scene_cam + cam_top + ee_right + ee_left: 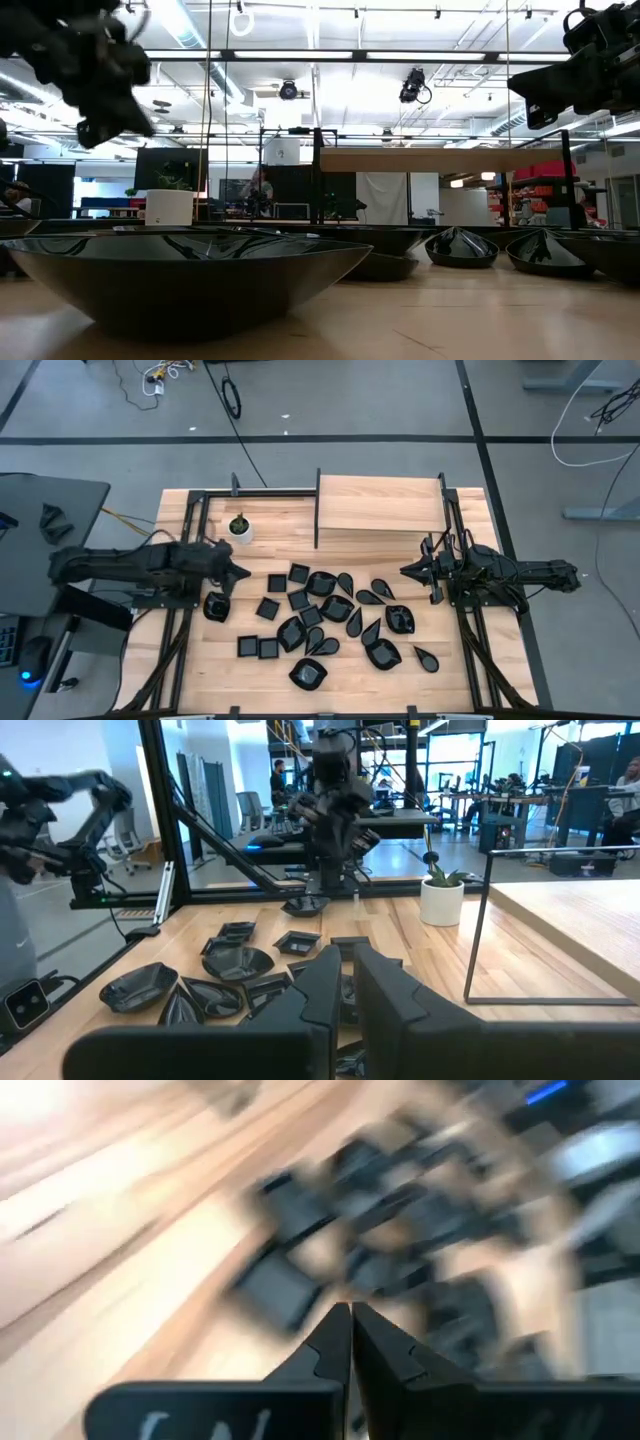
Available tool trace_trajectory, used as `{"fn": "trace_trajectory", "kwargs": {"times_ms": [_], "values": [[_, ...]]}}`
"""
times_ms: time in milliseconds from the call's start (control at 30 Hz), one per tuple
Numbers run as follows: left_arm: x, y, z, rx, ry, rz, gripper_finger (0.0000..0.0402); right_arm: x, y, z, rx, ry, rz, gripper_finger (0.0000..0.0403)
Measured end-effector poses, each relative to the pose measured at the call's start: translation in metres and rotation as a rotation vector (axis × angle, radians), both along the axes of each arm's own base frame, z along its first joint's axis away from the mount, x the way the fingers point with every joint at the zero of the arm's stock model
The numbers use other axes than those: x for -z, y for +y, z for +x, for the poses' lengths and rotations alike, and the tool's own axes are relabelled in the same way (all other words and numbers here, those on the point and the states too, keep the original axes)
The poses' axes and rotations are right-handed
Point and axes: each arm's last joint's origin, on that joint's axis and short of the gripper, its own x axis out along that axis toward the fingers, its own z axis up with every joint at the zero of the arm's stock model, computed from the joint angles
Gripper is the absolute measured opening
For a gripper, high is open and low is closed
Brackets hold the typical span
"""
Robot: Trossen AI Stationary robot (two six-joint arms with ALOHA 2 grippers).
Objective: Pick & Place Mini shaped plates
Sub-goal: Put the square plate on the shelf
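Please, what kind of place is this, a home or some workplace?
Most likely a robotics lab or open workshop, not a home. A wooden table holds many mini shaped plates between two robot arms. Behind it show desks with office chairs, exposed ceiling pipes and cables on the grey floor.

Left wrist view blurs the mini shaped plates [285, 1290].

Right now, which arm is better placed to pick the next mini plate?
Probably left. The left gripper, shut and empty, hovers at the pile's edge near a rounded plate. The right gripper hangs beside the teardrop plates.
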Motion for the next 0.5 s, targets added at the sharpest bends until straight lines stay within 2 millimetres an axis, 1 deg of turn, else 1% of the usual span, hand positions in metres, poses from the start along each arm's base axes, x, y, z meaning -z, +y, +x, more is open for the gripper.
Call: {"fn": "trace_trajectory", "kwargs": {"times_ms": [100, 200, 300, 367, 433, 500], "values": [[0.005, 0.002, 0.012, -0.101, 0.160, -0.097, 0.0027, 0.000, 0.000, 0.000, 0.000, 0.000, 0.000, 0.0039], [0.014, 0.005, 0.025, -0.203, 0.225, -0.175, 0.0048, 0.000, 0.000, 0.000, 0.000, 0.000, 0.000, 0.0039], [0.024, 0.010, 0.039, -0.331, 0.237, -0.243, 0.0083, 0.000, 0.000, 0.000, 0.000, 0.000, 0.000, 0.0039], [0.030, 0.015, 0.049, -0.407, 0.214, -0.298, 0.0108, 0.000, 0.000, 0.000, 0.000, 0.000, 0.000, 0.0039], [0.035, 0.019, 0.060, -0.445, 0.180, -0.336, 0.0129, 0.000, 0.000, 0.000, 0.000, 0.000, 0.000, 0.0039], [0.041, 0.021, 0.069, -0.458, 0.165, -0.376, 0.0142, 0.000, 0.000, 0.000, 0.000, 0.000, 0.000, 0.0039]]}}
